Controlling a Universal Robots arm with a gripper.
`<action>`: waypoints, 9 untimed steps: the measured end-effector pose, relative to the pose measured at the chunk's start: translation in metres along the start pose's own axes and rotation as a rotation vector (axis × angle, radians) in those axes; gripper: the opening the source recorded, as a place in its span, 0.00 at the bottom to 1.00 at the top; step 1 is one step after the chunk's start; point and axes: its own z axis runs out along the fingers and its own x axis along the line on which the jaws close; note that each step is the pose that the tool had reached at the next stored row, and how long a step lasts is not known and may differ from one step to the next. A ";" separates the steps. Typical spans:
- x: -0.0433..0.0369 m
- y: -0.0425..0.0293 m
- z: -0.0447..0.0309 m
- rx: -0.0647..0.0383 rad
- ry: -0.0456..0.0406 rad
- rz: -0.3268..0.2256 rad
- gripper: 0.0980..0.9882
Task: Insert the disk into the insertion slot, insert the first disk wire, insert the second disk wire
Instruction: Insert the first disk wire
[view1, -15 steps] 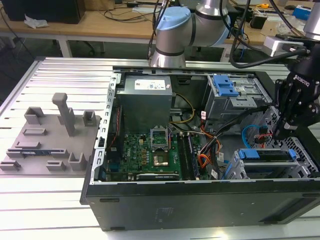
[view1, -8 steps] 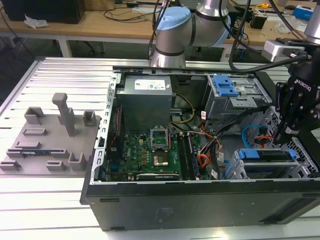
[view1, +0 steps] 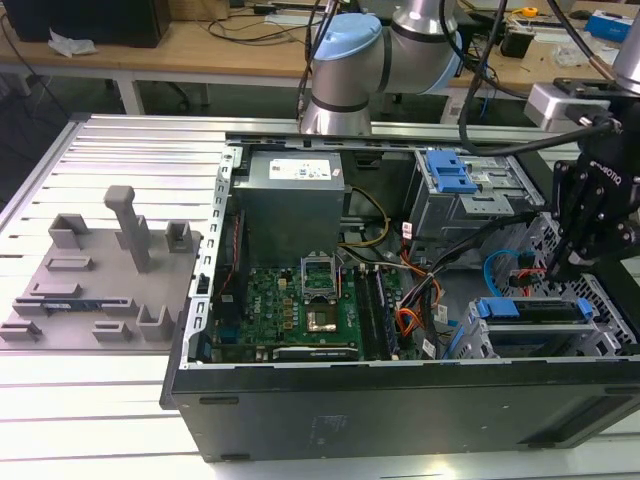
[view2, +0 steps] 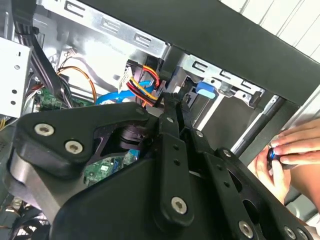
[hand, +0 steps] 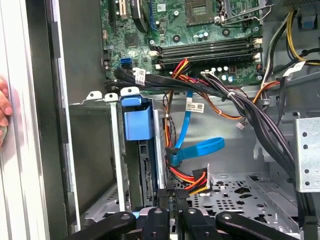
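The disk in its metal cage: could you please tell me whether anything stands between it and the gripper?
Nothing solid does. The gripper, holding a wire plug, sits right beside the disk, whose edge is exposed; a blue cable loops close by.

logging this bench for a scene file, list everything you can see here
computer case: one, black, open on slatted table
motherboard: one, green, inside case
power supply: one, grey, inside case
disk: one, blue carrier, in insertion slot
disk wire: one, red-yellow-black, in gripper
flat cable: one, blue, beside slot
latch: one, blue, on darker cage
fixture tray: one, grey, exterior view's left
hands: two, person's, at case's outer edge
robot arm: one, silver-blue, behind case
gripper: one, black, shut on disk wire
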 end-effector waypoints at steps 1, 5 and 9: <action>0.0001 0.0000 0.0001 0.000 -0.0002 0.000 0.07; 0.0062 0.0059 0.0008 -0.001 -0.0087 0.000 0.07; 0.0181 0.0052 0.0027 0.010 -0.0448 0.000 0.07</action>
